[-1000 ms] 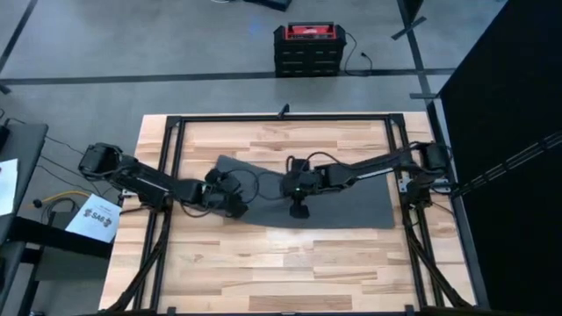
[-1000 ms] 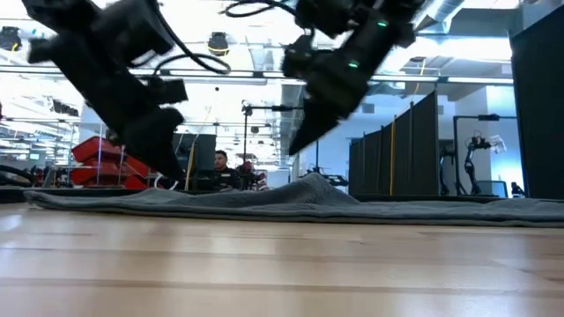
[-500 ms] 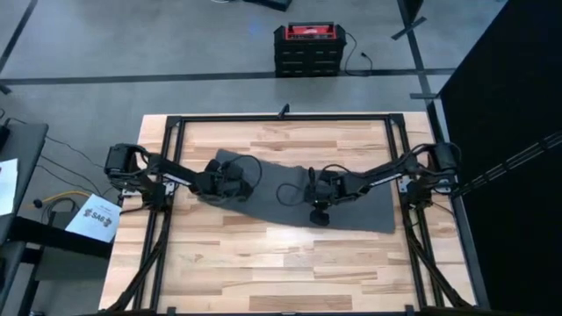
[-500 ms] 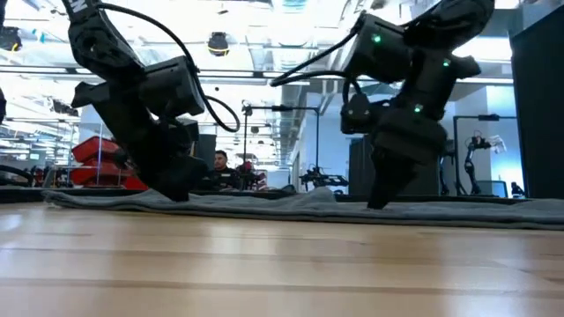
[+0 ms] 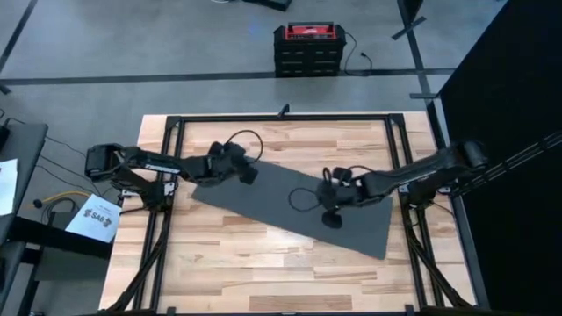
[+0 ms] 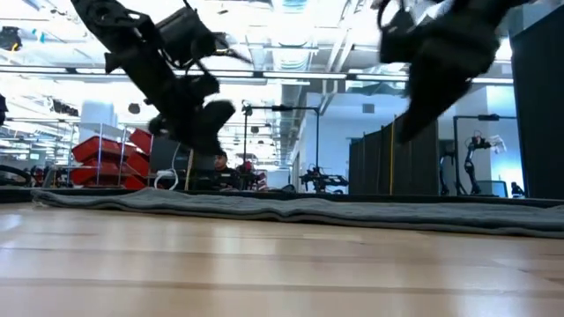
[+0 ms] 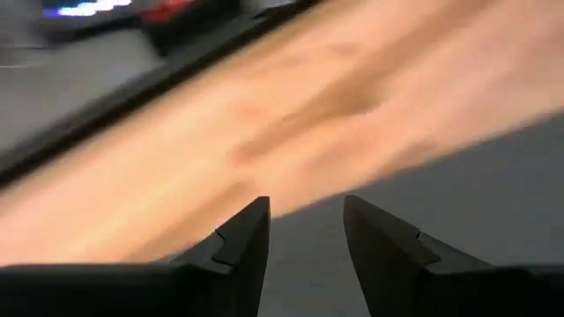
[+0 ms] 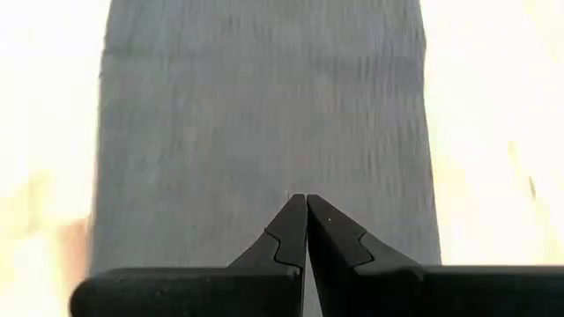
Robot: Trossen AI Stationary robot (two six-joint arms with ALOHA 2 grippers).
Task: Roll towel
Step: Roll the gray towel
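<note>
The dark grey towel (image 5: 290,202) lies spread flat on the wooden table, slanting from the far left toward the near right; in the low view the towel (image 6: 291,210) is a thin flat band. My left gripper (image 5: 251,175) hovers open over its far left corner, and the left wrist view shows its fingers (image 7: 304,207) apart above the towel's edge (image 7: 458,220). My right gripper (image 5: 334,219) hangs shut over the towel's right half, its fingertips (image 8: 306,201) together above the cloth (image 8: 264,114). Both grippers (image 6: 211,141) (image 6: 407,130) stand clear of the towel.
A black metal frame (image 5: 176,123) runs around the tabletop. Bare wood (image 5: 263,272) lies between the towel and the near edge. A red and black box (image 5: 307,39) stands on the floor beyond the far edge. A person (image 6: 220,163) shows in the room behind.
The towel, bunched with a raised ridge, now lies flat and turned slantwise, its right end nearer the near edge. My left gripper has gone up and toward the far edge. My right gripper has gone toward the right edge and risen clear of the cloth.
</note>
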